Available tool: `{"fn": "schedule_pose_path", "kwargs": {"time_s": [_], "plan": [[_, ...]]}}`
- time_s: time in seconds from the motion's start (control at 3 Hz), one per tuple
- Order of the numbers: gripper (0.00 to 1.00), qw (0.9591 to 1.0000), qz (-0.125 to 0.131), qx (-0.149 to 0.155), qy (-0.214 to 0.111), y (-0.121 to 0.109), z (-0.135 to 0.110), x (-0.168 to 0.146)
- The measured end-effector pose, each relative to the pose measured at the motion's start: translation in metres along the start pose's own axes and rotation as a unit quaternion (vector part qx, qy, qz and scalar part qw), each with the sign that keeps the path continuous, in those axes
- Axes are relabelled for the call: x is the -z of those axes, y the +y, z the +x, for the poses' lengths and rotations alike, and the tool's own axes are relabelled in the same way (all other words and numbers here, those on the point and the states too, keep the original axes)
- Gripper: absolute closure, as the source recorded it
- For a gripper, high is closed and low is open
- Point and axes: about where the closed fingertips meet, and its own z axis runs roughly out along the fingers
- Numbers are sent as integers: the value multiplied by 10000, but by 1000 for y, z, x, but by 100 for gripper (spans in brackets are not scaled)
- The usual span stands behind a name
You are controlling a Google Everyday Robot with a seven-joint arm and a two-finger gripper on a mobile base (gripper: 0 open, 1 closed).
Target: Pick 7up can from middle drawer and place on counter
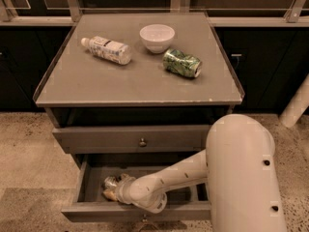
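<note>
The 7up can [110,181] lies in the left part of the open middle drawer [91,211], its silver end showing. My gripper [115,188] is down inside the drawer, right at the can and partly covering it. My arm reaches into the drawer from the right. The counter [140,83] above is the flat grey top of the cabinet.
On the counter lie a plastic bottle [107,49] at the left, a white bowl [157,37] at the back and a dented green leafy can [181,63] to the right. The upper drawer [130,139] is closed. My arm's big elbow [241,173] stands in front at the right.
</note>
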Motion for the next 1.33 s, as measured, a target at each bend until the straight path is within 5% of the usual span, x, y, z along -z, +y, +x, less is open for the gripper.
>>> {"fn": "schedule_pose_path", "kwargs": {"time_s": [0.67, 1.0, 1.33], "plan": [[88, 10000, 0, 0, 0, 0, 0, 0], [100, 9996, -229, -70, -166, -7, -5, 8], [100, 9945, -526, -265, -869, -42, -29, 17]]}}
